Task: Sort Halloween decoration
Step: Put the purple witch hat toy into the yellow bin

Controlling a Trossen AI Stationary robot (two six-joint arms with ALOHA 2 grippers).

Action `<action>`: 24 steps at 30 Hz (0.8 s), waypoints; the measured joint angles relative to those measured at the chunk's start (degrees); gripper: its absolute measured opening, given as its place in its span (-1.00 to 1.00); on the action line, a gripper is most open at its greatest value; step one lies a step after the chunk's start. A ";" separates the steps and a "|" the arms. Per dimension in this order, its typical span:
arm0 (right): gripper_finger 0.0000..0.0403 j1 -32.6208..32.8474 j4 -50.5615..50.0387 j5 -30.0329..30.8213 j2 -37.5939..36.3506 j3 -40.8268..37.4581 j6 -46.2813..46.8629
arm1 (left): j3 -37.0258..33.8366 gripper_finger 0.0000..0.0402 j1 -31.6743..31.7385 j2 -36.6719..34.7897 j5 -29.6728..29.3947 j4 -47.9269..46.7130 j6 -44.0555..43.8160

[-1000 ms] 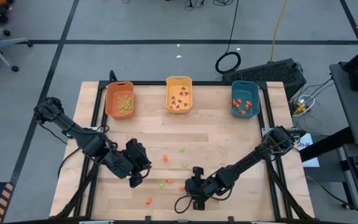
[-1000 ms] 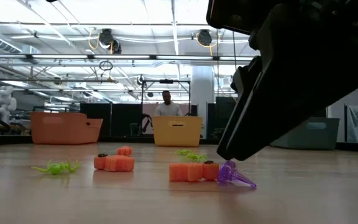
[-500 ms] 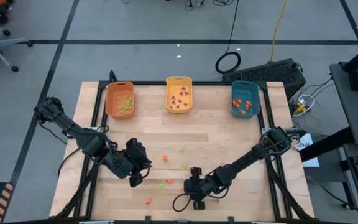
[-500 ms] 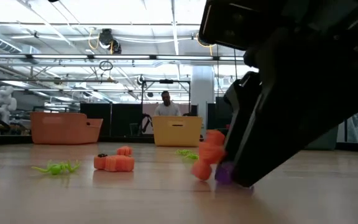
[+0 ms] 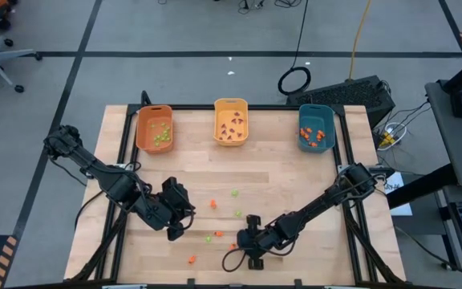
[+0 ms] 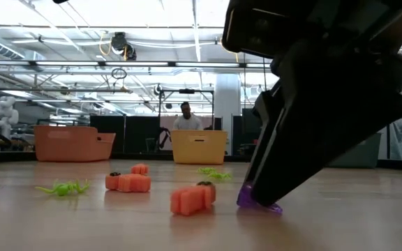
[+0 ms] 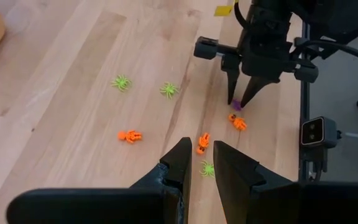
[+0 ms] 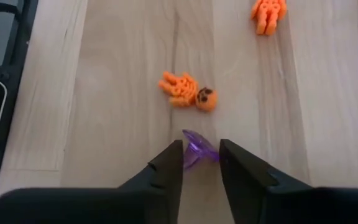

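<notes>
Small Halloween decorations lie loose on the wooden table [image 5: 295, 185]: orange figures [image 7: 129, 135], green spiders [image 7: 121, 81] and one purple piece [image 8: 197, 152]. My right gripper [image 8: 201, 158], near the table's front edge, is closing on the purple piece [image 6: 257, 204], with an orange figure [image 8: 188, 91] lying just beyond its fingertips. My left gripper [image 7: 199, 155] hovers above the table's front left, open by a narrow gap, nothing between its fingers. An orange figure [image 7: 202, 142] and a green spider [image 7: 207, 168] lie below it. My right gripper has the purple piece [image 8: 194, 149] between its two fingertips. The fingers slant down onto it from the table's right side. The piece's lower edge [image 6: 264, 207] rests on the table.
Three bins stand along the far edge: orange [image 5: 138, 132] holding green pieces, yellow [image 5: 216, 120] holding dark pieces, teal [image 5: 301, 132] holding orange pieces. A person [image 6: 187, 118] stands far behind the table. Bare wood lies between the bins and the loose pieces.
My right gripper has sunk a little onto the purple piece. The orange figure that lay against the purple piece was knocked up on end, and now lies on the table a short way off, apart from the purple piece.
</notes>
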 joint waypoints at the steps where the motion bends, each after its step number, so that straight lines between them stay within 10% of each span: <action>1: -0.60 -0.02 -0.03 -0.02 0.00 0.00 0.33 | 0.00 -0.67 0.00 0.00 -0.25 0.02 0.01; 11: -0.98 -0.02 1.19 -0.10 0.07 0.02 4.29 | 0.00 -0.67 0.00 0.00 -0.69 0.01 0.03; 24: -1.00 -0.31 2.36 -0.38 -0.31 0.02 10.31 | 0.00 -0.67 0.00 0.00 -0.69 -0.20 0.05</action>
